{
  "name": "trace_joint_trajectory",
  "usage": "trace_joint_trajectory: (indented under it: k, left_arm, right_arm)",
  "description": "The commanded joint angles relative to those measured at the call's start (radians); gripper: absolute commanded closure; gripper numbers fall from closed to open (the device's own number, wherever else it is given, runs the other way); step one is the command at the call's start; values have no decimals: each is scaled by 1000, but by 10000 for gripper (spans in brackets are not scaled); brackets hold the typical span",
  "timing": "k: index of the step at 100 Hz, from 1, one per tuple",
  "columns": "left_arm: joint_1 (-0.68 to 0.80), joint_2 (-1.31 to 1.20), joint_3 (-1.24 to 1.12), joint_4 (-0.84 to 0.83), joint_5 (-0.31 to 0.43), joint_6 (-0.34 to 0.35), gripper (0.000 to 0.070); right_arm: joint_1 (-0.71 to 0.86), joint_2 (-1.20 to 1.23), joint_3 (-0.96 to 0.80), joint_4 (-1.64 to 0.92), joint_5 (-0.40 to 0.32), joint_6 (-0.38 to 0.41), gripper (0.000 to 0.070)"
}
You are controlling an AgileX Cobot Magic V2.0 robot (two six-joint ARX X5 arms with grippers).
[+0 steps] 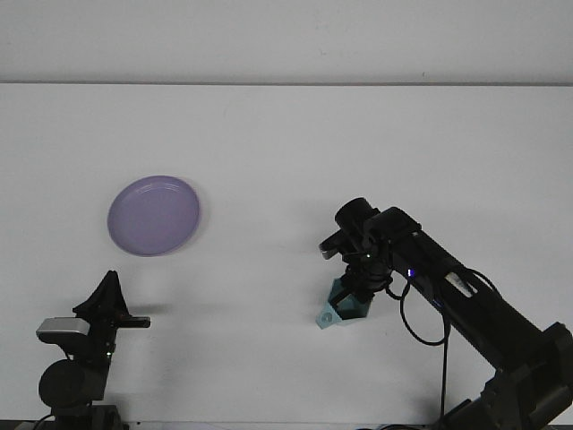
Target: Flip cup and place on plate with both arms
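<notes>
White matte table under a pale wall, with one arm working and one arm resting.

On the table, right of the middle, the right gripper (345, 296) is closed on the teal cup (338, 309), which is low at the surface and well apart from the lilac plate (154, 215) at the left. The cup has flat angular faces and looks like thin hard plastic, so I judge it light, stiff and a little slippery; its side walls seem the best place to hold. The plate is round, smooth and shallow. For the left gripper (109, 300), low at the front left, I cannot tell the fingers.
</notes>
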Motion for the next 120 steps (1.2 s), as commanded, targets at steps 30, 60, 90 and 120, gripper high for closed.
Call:
trace_joint_trajectory:
  k: [30,60,90,120]
  left_arm:
    - [-1,0,-2,2,30,-121,688]
    - [-13,45,137,-56,285,-170,688]
    - [-94,365,455,-220,429,-189,687]
    - [-304,824,914,-497,500,-97,688]
  right_arm:
    - [-17,-13,103,-23,-1,-32,316]
    - [-128,-314,121,201,-59,-2,316]
    - [-255,-765,-292,629,-55,69,317]
    - [-300,-1178,-748,944,-51,100,321]
